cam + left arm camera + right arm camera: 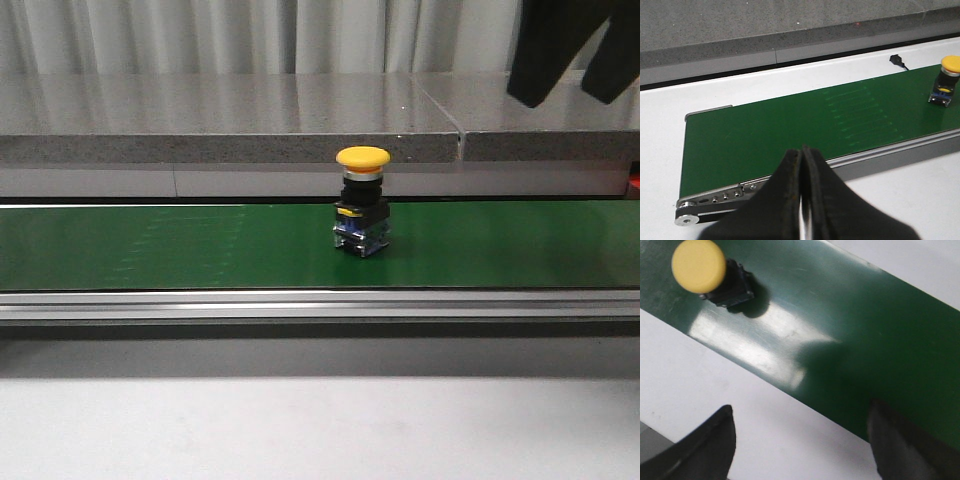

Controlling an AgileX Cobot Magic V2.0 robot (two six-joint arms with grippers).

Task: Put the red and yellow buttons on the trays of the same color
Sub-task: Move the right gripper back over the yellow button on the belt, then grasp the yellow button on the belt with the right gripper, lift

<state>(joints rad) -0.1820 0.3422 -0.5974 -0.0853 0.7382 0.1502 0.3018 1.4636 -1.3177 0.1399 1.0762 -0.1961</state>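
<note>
Waiting upright on the green belt, the yellow button needs picking: right gripper spread wide above, left gripper pressed closed, idle

A green conveyor belt runs across the white table, grey ledge behind.

The conveyor belt runs off both side edges. The right gripper is cropped by the top edge. A small black object is too small to identify.

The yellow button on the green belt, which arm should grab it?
Probably the right. Its tool is open and hangs above and to the side of the yellow mushroom-capped push button. The left tool is shut, and the button sits far along the green conveyor belt.
</note>
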